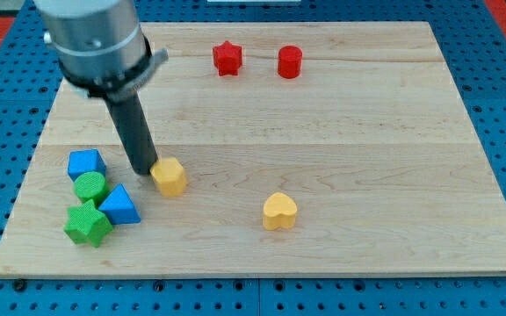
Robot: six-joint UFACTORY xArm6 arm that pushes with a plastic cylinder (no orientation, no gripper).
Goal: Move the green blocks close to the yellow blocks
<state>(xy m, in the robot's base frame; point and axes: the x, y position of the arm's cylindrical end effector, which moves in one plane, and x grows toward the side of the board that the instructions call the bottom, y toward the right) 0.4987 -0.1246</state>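
A green round block [90, 186] and a green star block [88, 225] sit at the view's lower left, packed between two blue blocks. A yellow hexagonal block [170, 176] lies to their right. A yellow heart block [279, 211] lies further right, near the view's bottom middle. My tip [142, 169] is on the board, touching or almost touching the left side of the yellow hexagonal block, up and to the right of the green round block.
A blue cube [86, 163] sits above the green round block, and a blue triangular block [119, 205] to its lower right. A red star [227, 58] and a red cylinder [289, 62] stand near the top. The wooden board's [367, 132] left edge is close to the green blocks.
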